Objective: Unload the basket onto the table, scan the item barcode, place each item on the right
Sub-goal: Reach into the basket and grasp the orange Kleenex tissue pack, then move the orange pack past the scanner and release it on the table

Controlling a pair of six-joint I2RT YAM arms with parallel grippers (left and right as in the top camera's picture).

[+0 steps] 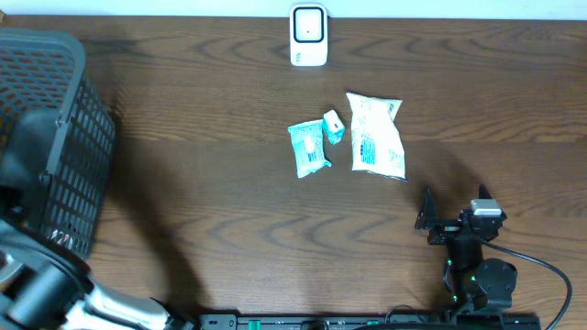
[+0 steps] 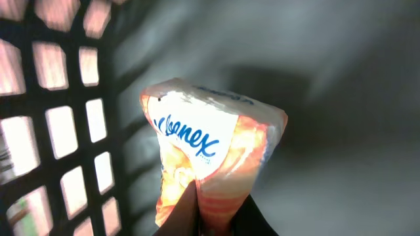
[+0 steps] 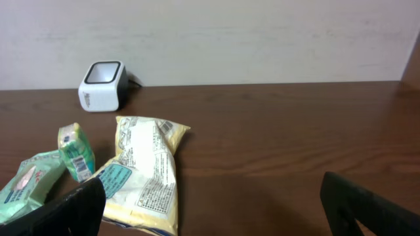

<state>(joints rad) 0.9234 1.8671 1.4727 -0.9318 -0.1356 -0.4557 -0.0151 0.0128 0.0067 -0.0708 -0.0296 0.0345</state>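
I've got a dark brown wood-grain table (image 1: 202, 183) with a white boxy barcode scanner (image 1: 309, 37) at its far edge, centre. Right of centre lie three packets: a teal wipes pouch (image 1: 308, 148), a small green-and-white packet (image 1: 333, 126) just beside its far right corner, and a larger white printed bag (image 1: 376, 135) right of both. A grey plastic mesh basket (image 1: 64, 119) fills the left side, and my left arm (image 1: 83, 307) reaches over it. The right gripper (image 1: 451, 220) sits near right, jaws spread.

Shop-checkout mock-up: barcode scanner (image 1: 309, 35), mesh basket (image 1: 78, 156), tissue packet (image 1: 377, 135).
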